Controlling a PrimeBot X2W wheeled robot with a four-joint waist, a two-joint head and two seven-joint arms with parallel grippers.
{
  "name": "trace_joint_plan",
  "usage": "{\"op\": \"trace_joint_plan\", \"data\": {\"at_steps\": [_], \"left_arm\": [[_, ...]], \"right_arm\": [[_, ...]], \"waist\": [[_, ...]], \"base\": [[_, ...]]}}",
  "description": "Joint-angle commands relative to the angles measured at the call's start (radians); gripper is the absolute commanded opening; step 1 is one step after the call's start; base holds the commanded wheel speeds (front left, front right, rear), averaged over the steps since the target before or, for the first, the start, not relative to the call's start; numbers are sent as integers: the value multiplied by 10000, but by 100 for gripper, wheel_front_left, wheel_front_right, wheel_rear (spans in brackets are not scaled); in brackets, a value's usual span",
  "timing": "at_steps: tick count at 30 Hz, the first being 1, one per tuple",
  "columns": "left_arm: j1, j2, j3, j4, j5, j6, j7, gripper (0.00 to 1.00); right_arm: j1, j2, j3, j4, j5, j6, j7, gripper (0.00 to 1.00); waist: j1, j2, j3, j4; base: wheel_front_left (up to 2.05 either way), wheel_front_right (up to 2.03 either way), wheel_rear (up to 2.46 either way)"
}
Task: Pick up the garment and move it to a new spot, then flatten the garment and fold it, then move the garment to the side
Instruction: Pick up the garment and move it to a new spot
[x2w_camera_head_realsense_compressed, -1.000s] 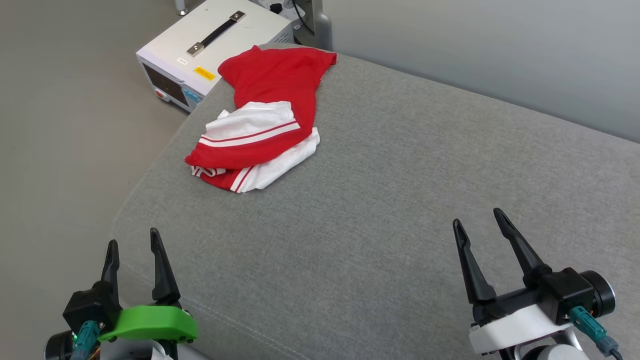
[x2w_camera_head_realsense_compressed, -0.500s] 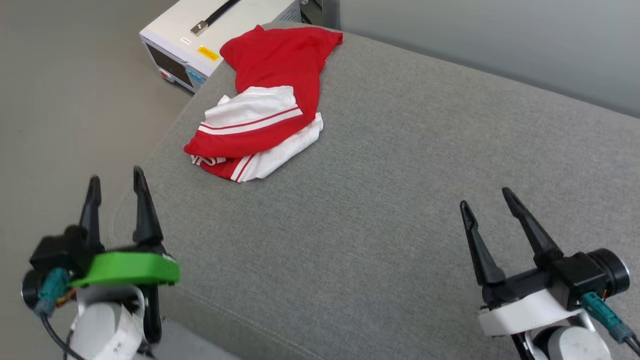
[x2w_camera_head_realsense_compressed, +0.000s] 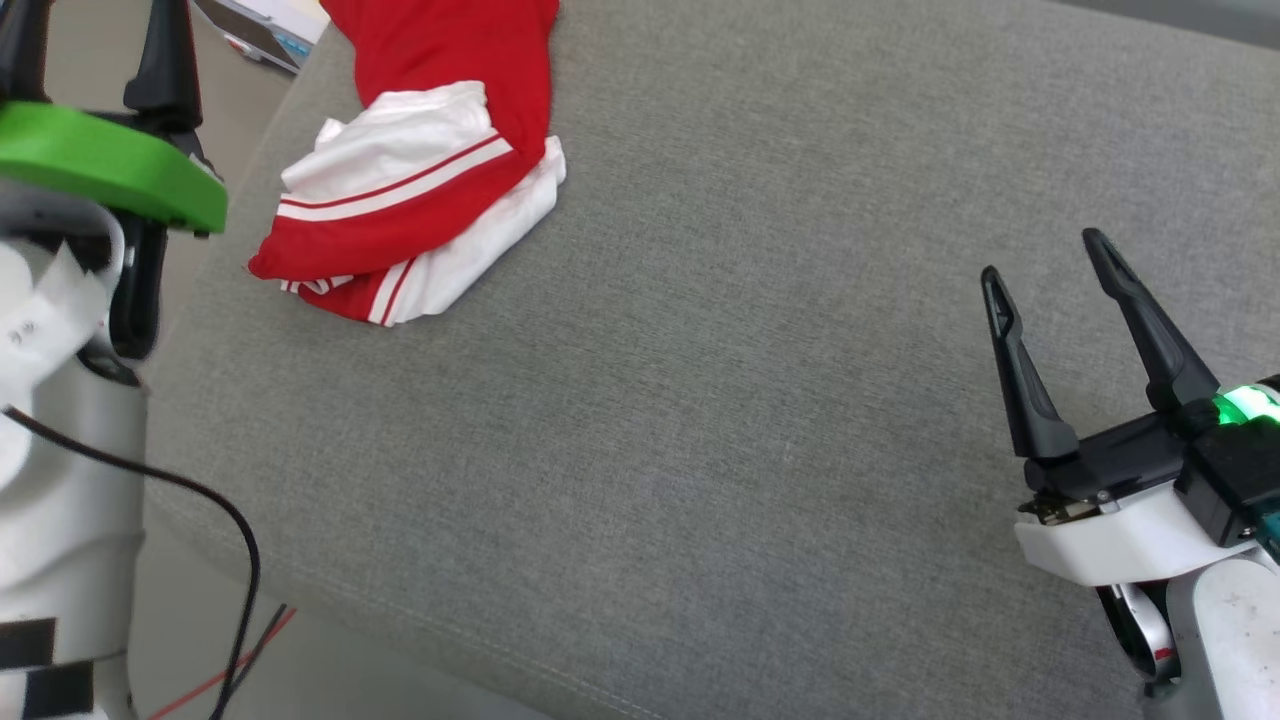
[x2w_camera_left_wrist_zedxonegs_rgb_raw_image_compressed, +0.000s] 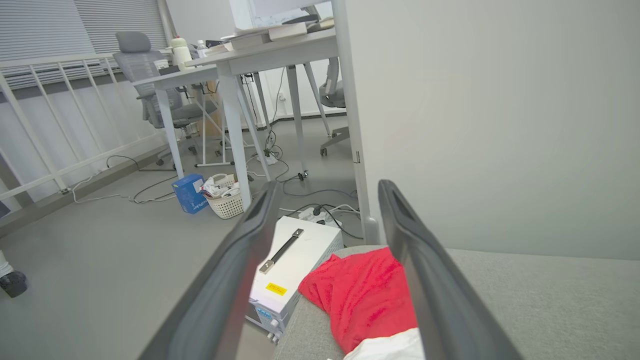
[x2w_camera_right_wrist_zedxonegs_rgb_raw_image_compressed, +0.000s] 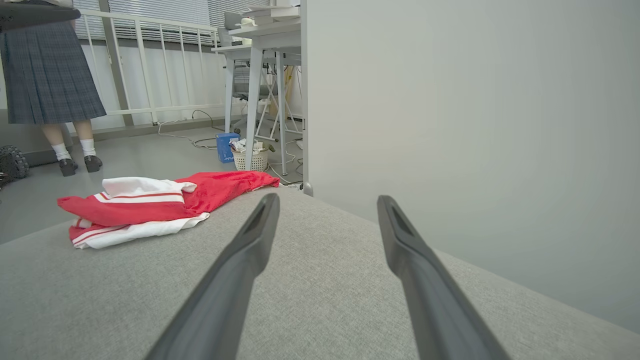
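Red shirt (x2w_camera_head_realsense_compressed: 400, 205) in a heap, pickup step: left hand (x2w_camera_left_wrist_zedxonegs_rgb_raw_image_compressed: 327, 187), right hand (x2w_camera_head_realsense_compressed: 1042, 257) wide, empty; next, reach across, pinch fabric.

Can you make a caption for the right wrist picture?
Open right gripper above a grey cushion, crumpled red-and-white shirt ahead.

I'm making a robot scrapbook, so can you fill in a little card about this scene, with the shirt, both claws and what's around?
garment: red and white T-shirt, crumpled near the far left edge of the grey cushion
left gripper: open, raised, pointing towards the shirt, not touching it
right gripper: open, above bare cushion, well away from the shirt
held: nothing
floor: white box with a black handle, beside the cushion
background: a person standing on the floor
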Motion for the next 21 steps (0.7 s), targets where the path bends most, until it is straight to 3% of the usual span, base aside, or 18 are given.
{"op": "trace_joint_plan", "data": {"at_steps": [1,6,10,16,21], "left_arm": [[-481,305,-377,73,-378,-47,406,100],[-1748,1297,-1796,571,-2421,-49,3598,100],[-2468,2033,-2651,794,-3228,-50,5569,100],[-2788,2504,-4029,1342,-4054,-51,7742,100],[-2684,2514,-4839,2071,-4511,-51,8438,100]], "right_arm": [[-205,-108,-16,-109,-109,-9,-47,100],[-432,-334,-50,-249,-120,-9,-47,100],[-598,-448,-88,-300,-102,-9,-47,100],[-730,-573,-176,-364,-87,-9,-47,100],[-832,-660,-183,-374,-72,-9,-47,100]], "waist": [[-1,0,760,-539],[-1,0,1231,-767],[-1,0,1571,-983],[-1,0,1987,-1246],[-1,0,2281,-1395]], "base": [[0,0,0],[0,0,0],[0,0,0],[0,0,0],[0,0,0]]}}
